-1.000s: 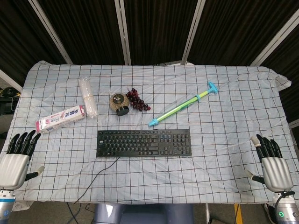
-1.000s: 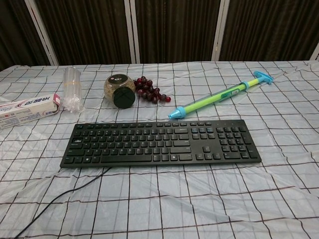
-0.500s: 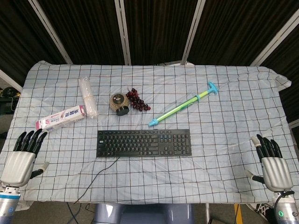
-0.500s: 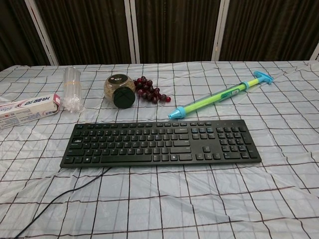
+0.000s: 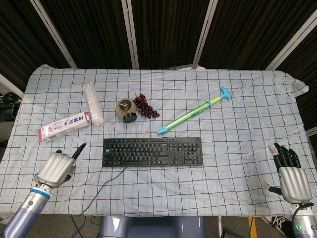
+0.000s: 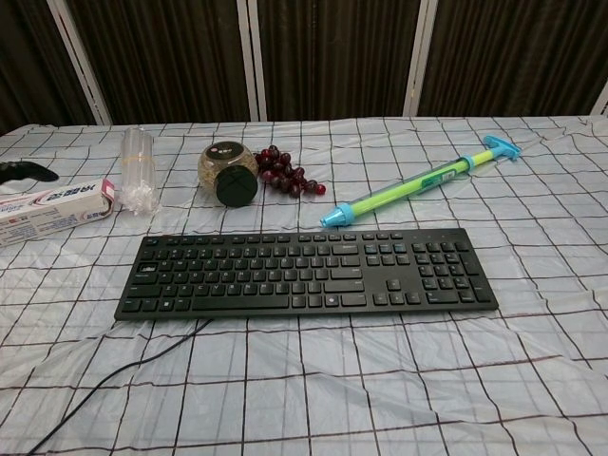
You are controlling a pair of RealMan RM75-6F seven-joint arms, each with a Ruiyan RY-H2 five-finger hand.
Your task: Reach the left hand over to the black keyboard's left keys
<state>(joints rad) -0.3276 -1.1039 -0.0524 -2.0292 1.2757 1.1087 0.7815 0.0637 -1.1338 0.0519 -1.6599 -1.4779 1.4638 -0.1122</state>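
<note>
The black keyboard [image 5: 152, 152] lies flat at the table's middle front, also seen in the chest view [image 6: 304, 271]. My left hand [image 5: 57, 167] hovers left of it over the cloth, most fingers curled in and one dark finger [image 5: 79, 148] pointing toward the keyboard's left end, a short gap away. It holds nothing. In the chest view only a dark fingertip [image 6: 24, 171] shows at the left edge. My right hand [image 5: 289, 174] hovers over the table's front right corner, fingers apart and empty.
Behind the keyboard lie a toothpaste box [image 5: 64, 126], a clear stack of cups [image 5: 93, 103], a round jar [image 5: 126, 110], dark grapes [image 5: 145, 107] and a green-blue pump toy [image 5: 195, 111]. The keyboard's cable [image 5: 106, 183] trails off the front edge.
My left hand has moved right and forward toward the keyboard and curled its fingers, leaving one pointing. Its fingertip now shows in the chest view. The right hand stayed nearly still.
</note>
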